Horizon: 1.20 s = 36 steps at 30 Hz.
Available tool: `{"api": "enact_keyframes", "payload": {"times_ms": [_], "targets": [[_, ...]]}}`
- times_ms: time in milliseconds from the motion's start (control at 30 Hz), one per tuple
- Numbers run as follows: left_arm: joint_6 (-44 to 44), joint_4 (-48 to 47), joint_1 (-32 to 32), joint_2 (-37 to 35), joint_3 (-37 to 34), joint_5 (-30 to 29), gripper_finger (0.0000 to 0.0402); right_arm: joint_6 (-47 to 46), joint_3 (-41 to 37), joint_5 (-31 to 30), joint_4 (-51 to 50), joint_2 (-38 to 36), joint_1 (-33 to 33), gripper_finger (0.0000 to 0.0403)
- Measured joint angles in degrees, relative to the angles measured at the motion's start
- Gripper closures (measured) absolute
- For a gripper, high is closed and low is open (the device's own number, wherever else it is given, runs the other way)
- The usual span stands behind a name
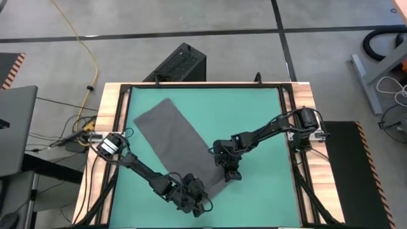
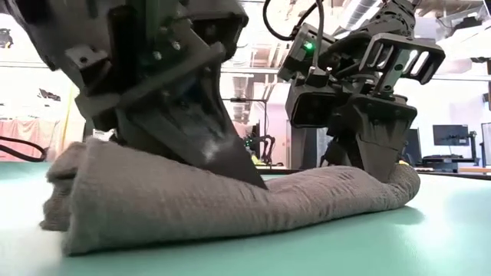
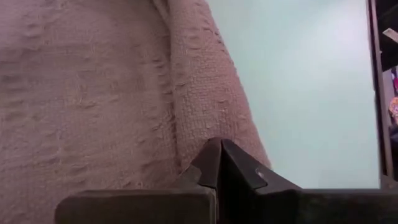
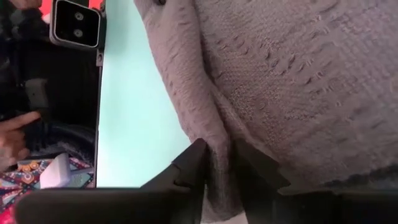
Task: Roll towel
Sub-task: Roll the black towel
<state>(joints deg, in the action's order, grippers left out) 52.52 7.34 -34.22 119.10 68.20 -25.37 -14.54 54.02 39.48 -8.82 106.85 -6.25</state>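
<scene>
Nearest the low camera, left gripper is clamped shut on the rolled end of the towel. Right gripper, fingers slightly parted around a fold, pins the opposite end. Roll axis spans both grippers; flat cloth extends diagonally toward the mat's far-left corner.

The towel is a plain dark grey cloth with a coarse woven surface. It lies flat as a long strip, running diagonally over the left half of the teal mat. Its near end is turned over into a low, thick roll. This roll lies across the front of the mat, bulkier at 1 end and thinner at the other.
</scene>
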Motion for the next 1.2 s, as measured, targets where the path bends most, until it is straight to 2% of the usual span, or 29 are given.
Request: {"api": "enact_keyframes", "payload": {"times_ms": [233, 433, 533, 633, 733, 833, 900, 1200], "targets": [[1.71, -3.4, -0.93, -0.41, 0.0, -3.17, 0.0401, 3.2, 1.94, 0.29, -5.32, -4.98, 1.27, 0.0232], [5.44, -5.53, -2.21, -0.21, 0.0, -5.02, 0.0401, 9.26, 1.93, -1.59, -9.61, -12.41, 1.93, 0.0205], [6.89, -5.87, -2.96, -0.17, 0.0, -6.82, 0.0401, 15.27, 0.52, -7.01, -9.03, -15.27, -1.99, 0.0203], [7.98, -6.18, -3.39, -0.15, 0.0, -8.05, 0.0401, 22.96, -2.01, -15.52, -6.2, -16.52, -8.43, 0.0204], [8.29, -6.41, -3.39, -0.15, 0.0, -8.1, 0.0402, 29.83, -3.67, -27.49, -3.98, -16.48, -15.01, 0.0207], [8.65, -6.42, -3.39, -0.15, 0.0, -7.74, 0.0401, 32.11, -4.75, -39.83, 0.92, -16.57, -20.07, 0.0209], [8.65, -6.39, -3.39, -0.15, 0.0, -7.41, 0.0401, 32.71, -5.05, -44.75, 2.49, -16.57, -22.4, 0.0209], [9.23, -6.41, -3.37, -0.13, -0.02, -7.01, 0.0401, 30.49, -7.26, -47.22, 6.18, -15.88, -23.8, 0.0214]]}}
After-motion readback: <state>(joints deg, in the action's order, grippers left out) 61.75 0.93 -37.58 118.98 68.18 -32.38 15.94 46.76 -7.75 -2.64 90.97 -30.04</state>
